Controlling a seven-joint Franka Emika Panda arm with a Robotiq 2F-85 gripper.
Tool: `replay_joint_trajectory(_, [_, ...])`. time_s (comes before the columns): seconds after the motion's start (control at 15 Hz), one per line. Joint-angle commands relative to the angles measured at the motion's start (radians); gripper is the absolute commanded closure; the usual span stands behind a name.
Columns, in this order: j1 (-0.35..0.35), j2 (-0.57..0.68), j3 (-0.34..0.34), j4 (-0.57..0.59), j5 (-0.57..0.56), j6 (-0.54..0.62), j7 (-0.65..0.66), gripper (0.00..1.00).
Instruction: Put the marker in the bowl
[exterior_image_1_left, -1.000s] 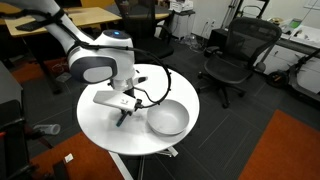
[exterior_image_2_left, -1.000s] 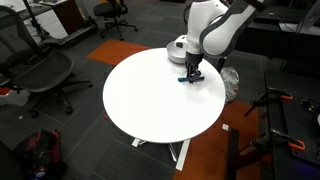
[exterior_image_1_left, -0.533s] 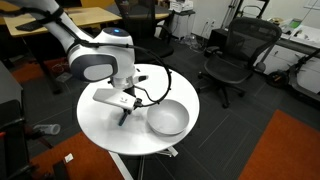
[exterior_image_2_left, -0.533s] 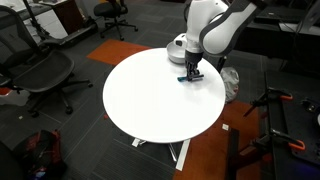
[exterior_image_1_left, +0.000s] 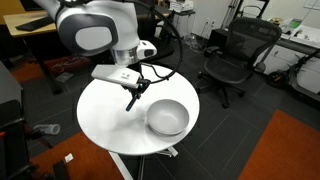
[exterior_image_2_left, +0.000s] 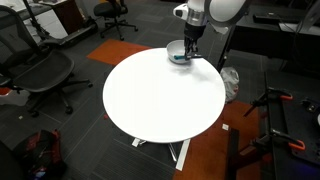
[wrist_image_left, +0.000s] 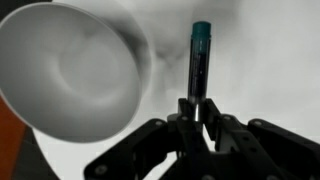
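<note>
We see soft, even indoor light in both exterior views: the white table (exterior_image_1_left: 100, 120) glows bright against the dim grey floor (exterior_image_1_left: 235, 125), with only a faint shadow beneath it. Both are coarse and slightly soft. In the wrist view the bowl (wrist_image_left: 70, 70) looks blurred and washed out, the marker (wrist_image_left: 200, 60) sharper, the gripper (wrist_image_left: 200, 112) a dark silhouette.

Office-type workspace, possibly a lab, black mesh swivel chairs (exterior_image_1_left: 236, 55) past the far edge of the round white table (exterior_image_1_left: 105, 125), wooden desk (exterior_image_1_left: 24, 22) behind, dark carpet tiles with orange patch (exterior_image_1_left: 290, 150), another mesh chair (exterior_image_2_left: 40, 70) off the table's edge.
</note>
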Motion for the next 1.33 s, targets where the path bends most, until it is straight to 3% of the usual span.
replay_joint_trajectory(0.0, [-0.022,-0.067,-0.014,0.011,-0.033,-0.015,-0.021,0.95])
replay_joint_trajectory(0.73, [-0.080,0.054,-0.027,0.226,-0.057,-0.092,-0.276,0.95])
replay_joint_trajectory(1.27, [-0.090,0.171,-0.032,0.333,-0.064,-0.145,-0.351,0.95])
